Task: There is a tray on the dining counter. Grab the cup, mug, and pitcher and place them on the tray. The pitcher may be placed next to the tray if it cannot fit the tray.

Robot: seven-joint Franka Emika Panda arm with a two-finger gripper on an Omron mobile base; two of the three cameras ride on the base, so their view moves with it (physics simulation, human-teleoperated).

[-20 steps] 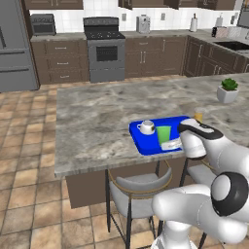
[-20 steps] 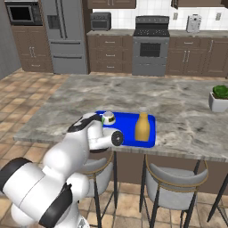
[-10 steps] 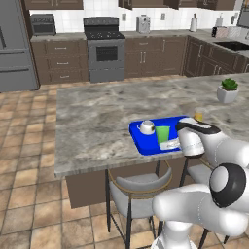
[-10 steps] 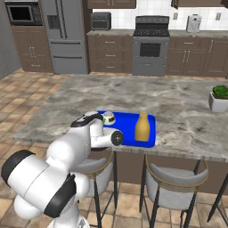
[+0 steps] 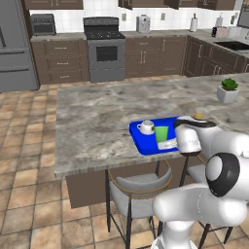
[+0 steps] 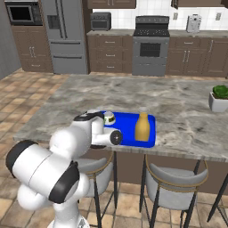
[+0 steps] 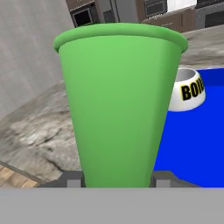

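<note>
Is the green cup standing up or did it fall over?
Standing up. The cup has its rim on top, held in the gripper over the blue tray beside the mug.

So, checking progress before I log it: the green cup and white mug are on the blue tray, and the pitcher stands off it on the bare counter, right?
Not quite: the pitcher also stands on the tray, as the right base view shows. The mug is on it, but the cup is still held in the gripper above it.

— What sits on the blue tray (image 5: 146, 144)?
— A white mug (image 5: 146, 127) at its far left; the gripper still holds a green cup (image 5: 162, 133) just right of it.
— And the arm?
— Its white wrist (image 5: 188, 137) covers the tray's right end (a yellow-orange pitcher (image 5: 198, 115) top peeks above it), all on the marbled dining counter (image 5: 97, 126).
</note>
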